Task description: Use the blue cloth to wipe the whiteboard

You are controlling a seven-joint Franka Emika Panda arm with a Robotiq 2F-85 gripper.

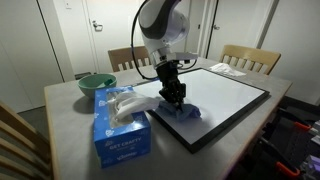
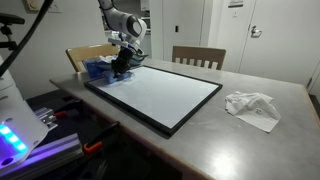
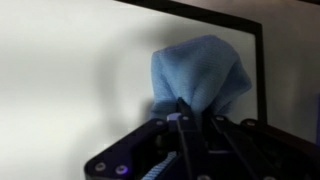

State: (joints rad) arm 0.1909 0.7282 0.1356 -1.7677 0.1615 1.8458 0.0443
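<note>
At a corner of the whiteboard (image 1: 228,92), close to its black frame, the gripper (image 1: 176,100) holds the blue cloth (image 3: 200,72) down on the white surface. The wrist view shows its fingers pinched together on the bunched fabric. The cloth is in hand and on the board, but I judge the wiping nearly over. No marks show on it, and a tissue box (image 1: 120,128) stands just beside that corner.

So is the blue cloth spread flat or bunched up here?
Bunched: the blue cloth sits in a rounded lump on the whiteboard near its corner.
</note>
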